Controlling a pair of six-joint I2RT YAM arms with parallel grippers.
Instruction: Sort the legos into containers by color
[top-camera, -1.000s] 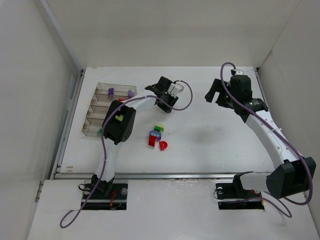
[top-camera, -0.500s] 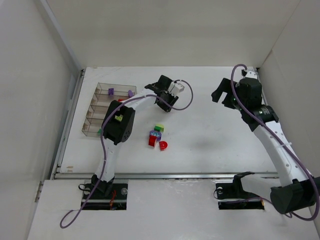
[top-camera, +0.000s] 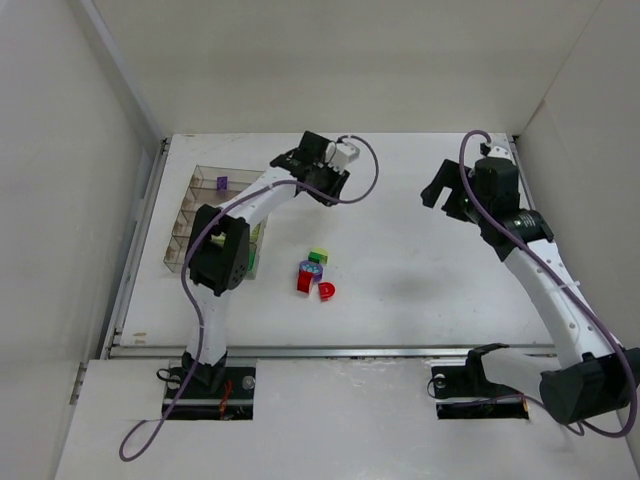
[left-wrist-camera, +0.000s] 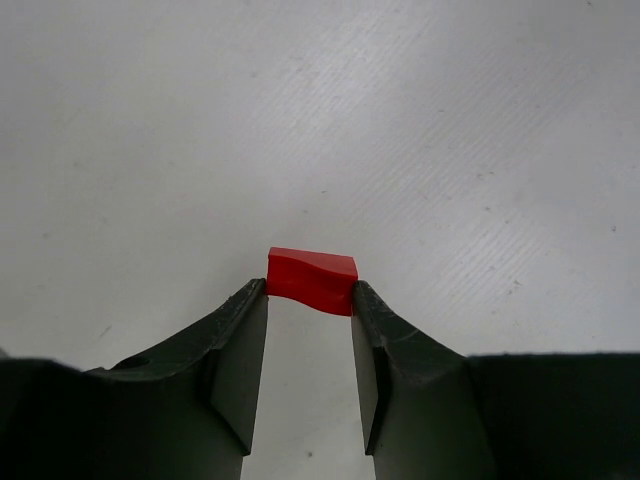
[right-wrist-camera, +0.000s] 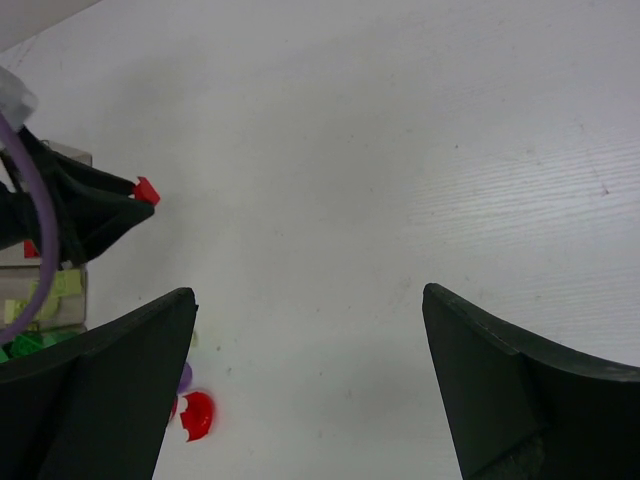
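Left end effector (left-wrist-camera: 309, 298): jaws set narrow and closed on a small red brick (left-wrist-camera: 312, 279), pinched at the fingertips by its two opposite sides, with most of the brick projecting beyond the tips. In the left wrist view only bare white tabletop (left-wrist-camera: 450, 120) lies under the brick. In the overhead view this end effector (top-camera: 292, 162) stands over the far middle part of the tabletop, well to the right of the organizer box (top-camera: 183, 228) and not over any compartment. The right wrist view confirms the red brick (right-wrist-camera: 146, 189) at the tips, with the box behind them. Right end effector (right-wrist-camera: 308, 295): jaws spread wide, nothing between them, hanging above the far right part of the tabletop (top-camera: 440, 190), well apart from every brick. The organizer box lies along the left edge of the tabletop; the left arm hides part of it. One purple brick (top-camera: 221, 183) sits in its farthest compartment. Yellow-green pieces (right-wrist-camera: 50, 288) and dark green pieces (right-wrist-camera: 25, 345) appear in nearer compartments; their number cannot be told. Loose bricks lie in a tight cluster near the middle of the tabletop: a yellow-green brick (top-camera: 318, 256) farthest from the arm bases, a round purple and blue piece (top-camera: 314, 268) just below it, a red block (top-camera: 303, 282) and a red curved piece (top-camera: 326, 291) nearest the bases.
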